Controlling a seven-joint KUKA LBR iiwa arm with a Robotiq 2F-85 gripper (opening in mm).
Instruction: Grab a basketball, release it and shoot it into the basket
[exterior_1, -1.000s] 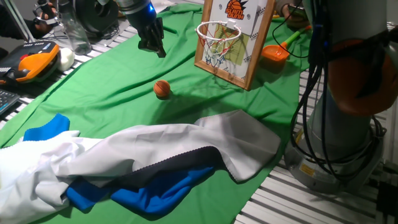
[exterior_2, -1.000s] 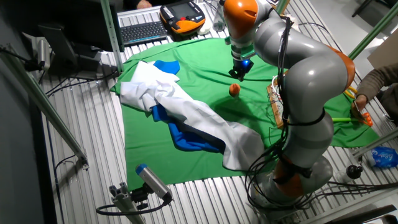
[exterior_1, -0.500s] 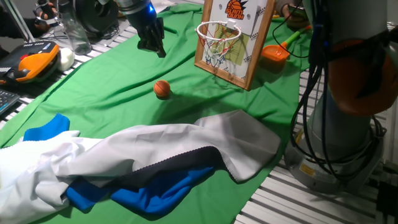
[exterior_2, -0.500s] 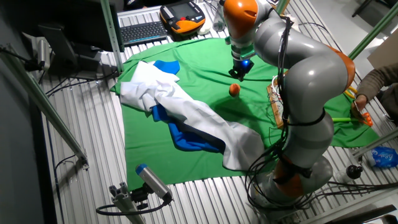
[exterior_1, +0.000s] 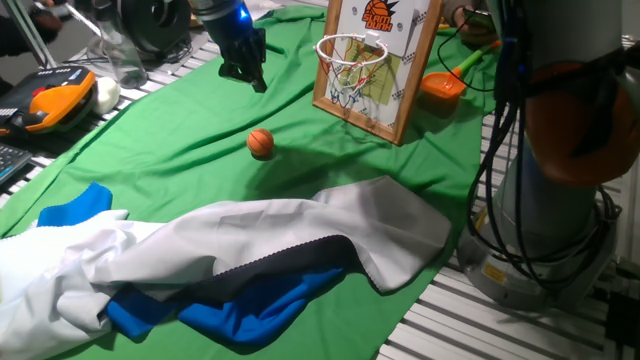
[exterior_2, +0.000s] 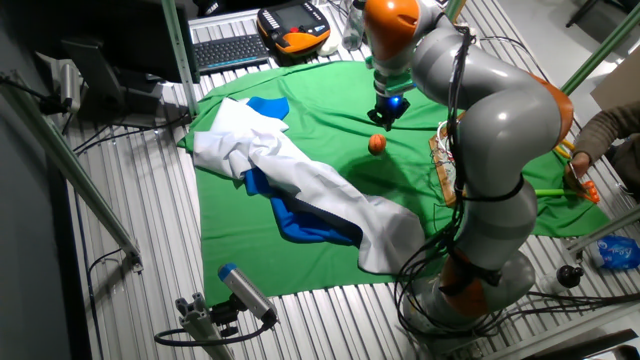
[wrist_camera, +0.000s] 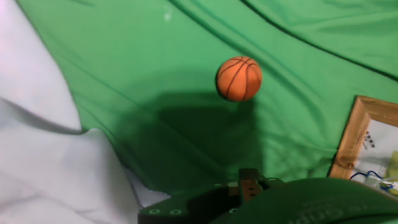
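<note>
Basketball (exterior_1: 261, 143) lies free on the green cloth (exterior_1: 170, 150), short of the basket (exterior_1: 350, 60), with the gripper (exterior_1: 243, 70) raised well beyond it. From the other side the gripper (exterior_2: 389, 112) hangs just beyond the basketball (exterior_2: 377, 144), its spread unreadable. Hand view puts the basketball (wrist_camera: 239, 78) off-centre, so I would centre over it before descending.

a green cloth (exterior_2: 300, 260) is spread over a table (exterior_2: 130, 300) of ribbed metal slats. white fabric (exterior_1: 200, 240) and blue fabric (exterior_1: 240, 310) are heaped on the cloth. a keyboard (exterior_2: 230, 48) and an orange-and-black handheld controller (exterior_2: 295, 25) are seen at the table's far edge. a clear plastic bottle (exterior_1: 122, 55) is stood near the cloth's edge.
</note>
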